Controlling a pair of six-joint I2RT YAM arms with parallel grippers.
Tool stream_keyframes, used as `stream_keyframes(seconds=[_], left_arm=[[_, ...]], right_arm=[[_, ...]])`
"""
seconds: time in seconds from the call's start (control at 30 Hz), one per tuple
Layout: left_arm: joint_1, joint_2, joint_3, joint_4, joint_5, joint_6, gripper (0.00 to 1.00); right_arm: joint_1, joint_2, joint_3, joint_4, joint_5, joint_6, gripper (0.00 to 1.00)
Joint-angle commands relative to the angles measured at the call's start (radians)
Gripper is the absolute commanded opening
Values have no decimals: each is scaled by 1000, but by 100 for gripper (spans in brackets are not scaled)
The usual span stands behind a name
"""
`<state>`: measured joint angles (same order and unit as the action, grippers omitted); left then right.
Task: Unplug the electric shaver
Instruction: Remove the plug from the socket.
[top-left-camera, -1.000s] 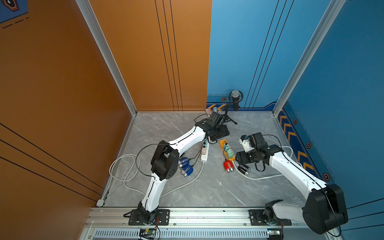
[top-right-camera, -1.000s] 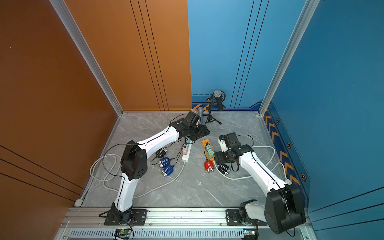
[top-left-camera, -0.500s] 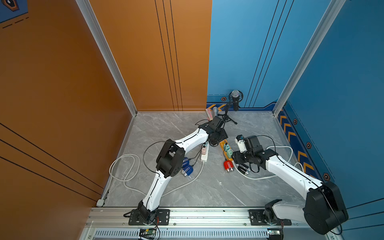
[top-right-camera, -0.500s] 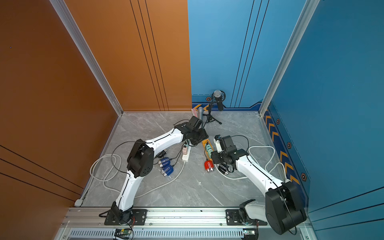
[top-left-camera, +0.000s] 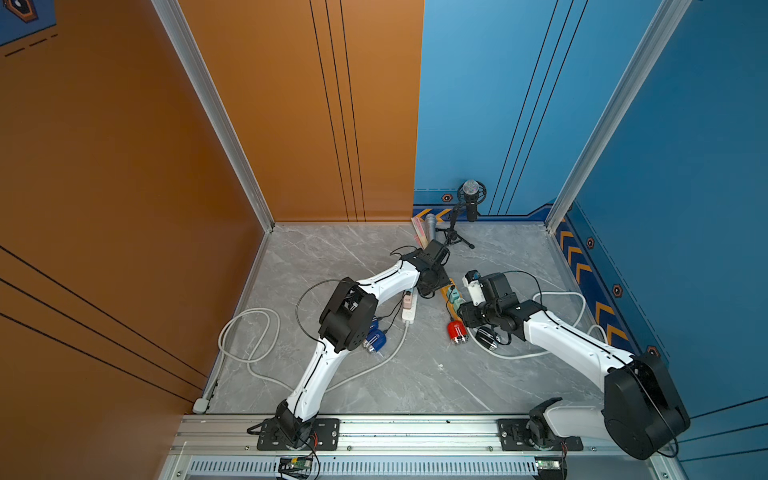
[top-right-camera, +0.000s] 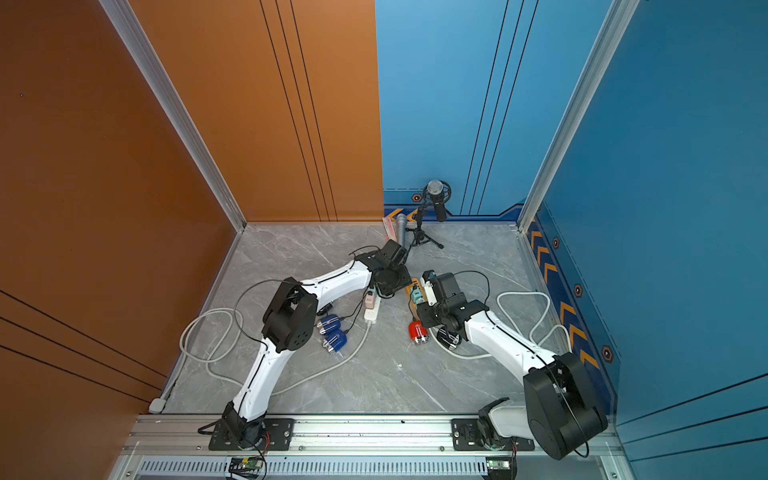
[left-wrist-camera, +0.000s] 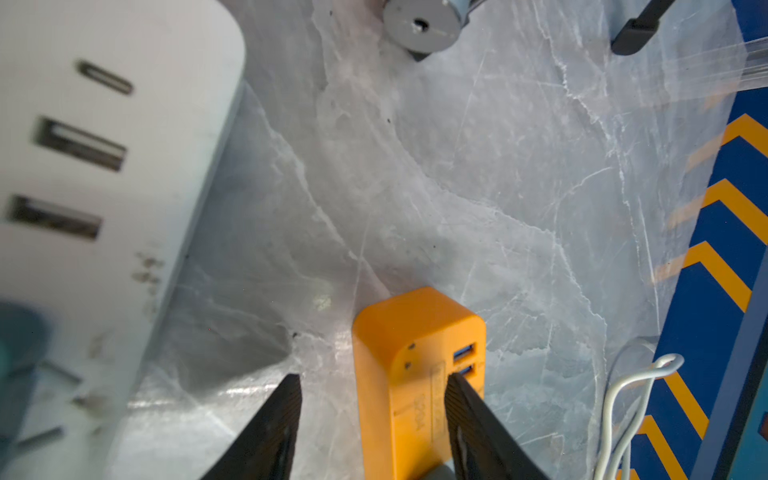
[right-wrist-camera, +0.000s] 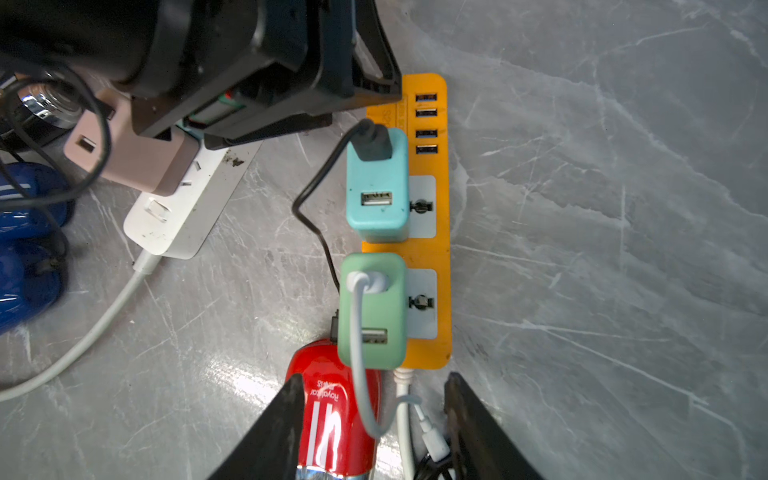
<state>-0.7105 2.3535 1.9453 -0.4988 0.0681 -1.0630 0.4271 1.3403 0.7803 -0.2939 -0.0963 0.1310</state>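
Two-handed plan: the left gripper braces the orange power strip while the right gripper pulls the plug (our reading of the poses)
Left jaws: spread, pinching nothing; they straddle the strip's far end, which sits off-centre between them, nearer one finger
Right jaws: spread, empty; they hang over the strip's near end with the red shaver between them
Shaver's place: near the middle of the desk, a little toward its right edge; its tail lies beside the green adapter
Lead: a black cable leaves the teal adapter and runs toward the shaver; its last stretch is hidden, so we only judge it the shaver's
Doing it well: we centre and close the left jaws first; we pinch the plug body, never the cable; we pull straight out of its socket; we keep clear of the white cable (easily snagged)
Risk: the strip lifts if we brace it loosely
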Motion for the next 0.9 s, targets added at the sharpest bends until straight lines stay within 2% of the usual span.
stream_keyframes(seconds=[0.0, 0.47, 0.87], left_arm=[[-15, 26, 15, -30, -25, 17, 56], [-14, 12, -54, -32, -24, 23, 51], [-21, 26, -53, -64, -25, 25, 47]], right_arm=[[3, 23, -8, 24, 47, 4, 55], [26, 110, 23, 76, 58, 48, 46], [52, 126, 27, 107, 134, 90, 29]])
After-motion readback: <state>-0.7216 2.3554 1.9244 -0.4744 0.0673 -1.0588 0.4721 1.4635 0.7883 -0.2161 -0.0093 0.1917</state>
